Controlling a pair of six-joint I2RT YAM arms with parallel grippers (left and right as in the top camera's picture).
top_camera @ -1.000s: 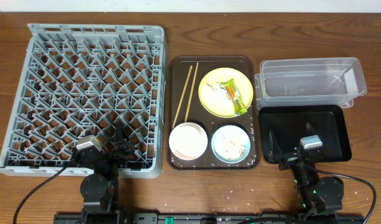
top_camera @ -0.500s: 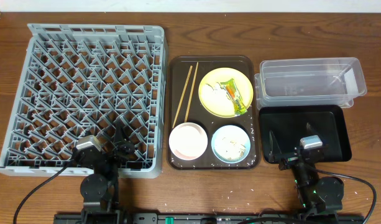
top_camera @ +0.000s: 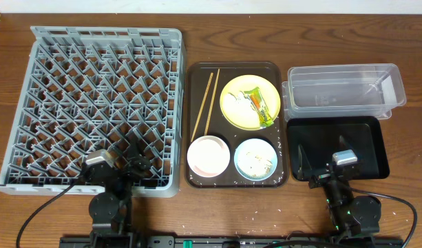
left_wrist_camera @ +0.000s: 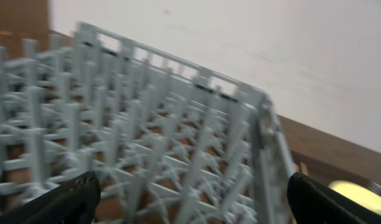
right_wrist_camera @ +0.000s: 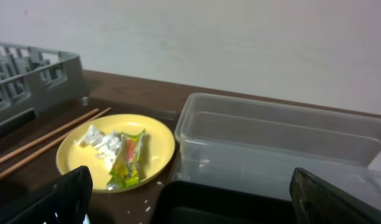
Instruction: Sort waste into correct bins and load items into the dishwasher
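right wrist view: the right claw (right_wrist_camera: 199, 200) gapes wide, gripping nothing, well above the black tray (right_wrist_camera: 240, 205). ahead, the yellow plate (right_wrist_camera: 156, 146) holds a crumpled white tissue (right_wrist_camera: 100, 140) and a green-yellow snack wrapper (right_wrist_camera: 127, 159), with the clear tub (right_wrist_camera: 277, 137) just beside it. the left claw (left_wrist_camera: 191, 202), equally spread and empty, sits low over the grey dish rack (left_wrist_camera: 146, 143).
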